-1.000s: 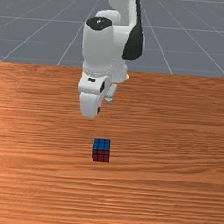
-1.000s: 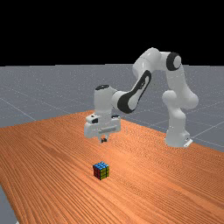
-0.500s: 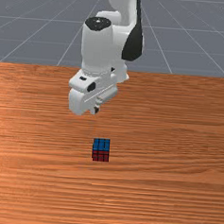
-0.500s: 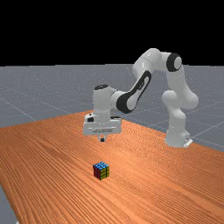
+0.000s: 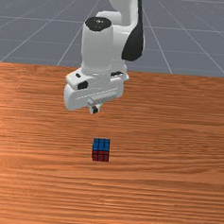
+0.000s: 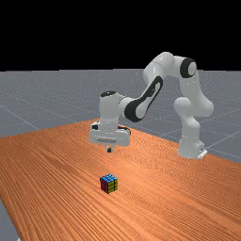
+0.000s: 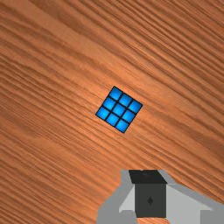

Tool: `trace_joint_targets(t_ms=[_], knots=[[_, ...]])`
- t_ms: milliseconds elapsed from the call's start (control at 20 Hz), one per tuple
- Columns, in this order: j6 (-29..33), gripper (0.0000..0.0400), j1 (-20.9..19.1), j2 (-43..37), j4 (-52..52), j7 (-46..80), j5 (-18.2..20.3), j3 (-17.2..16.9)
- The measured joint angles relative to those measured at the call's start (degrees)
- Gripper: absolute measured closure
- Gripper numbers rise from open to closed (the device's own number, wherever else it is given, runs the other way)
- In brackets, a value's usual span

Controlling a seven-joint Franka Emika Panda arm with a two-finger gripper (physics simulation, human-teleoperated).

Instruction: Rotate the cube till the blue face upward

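Note:
Blue is the top face of the cube (image 5: 101, 149), which rests flat on the table; its red side faces the front camera. In the far view the cube (image 6: 108, 183) shows red and yellow sides under the blue top. My gripper (image 5: 94, 110) hangs above the table, nearer the arm's base than the cube and apart from it, fingertips together with nothing between them. The wrist view has the cube's (image 7: 119, 109) blue face beyond the fingertips of my gripper (image 7: 149, 192), with its edges at a slant to them.
The wooden table (image 5: 175, 184) surrounds the cube on all sides. In the far view the arm's base (image 6: 190, 146) stands on the table at the right, well away from the cube.
My hand has turned about its upright axis, bringing its broad side more toward the front camera; the fingertips have come into sight there. The cube has stayed in place.

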Motion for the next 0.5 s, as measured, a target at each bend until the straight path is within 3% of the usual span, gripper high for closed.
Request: trace_joint_targets(t_ms=[500], knots=[[-1.5, 0.04, 3.12, 1.19, 1.05, 21.24, 1.94, -3.5]])
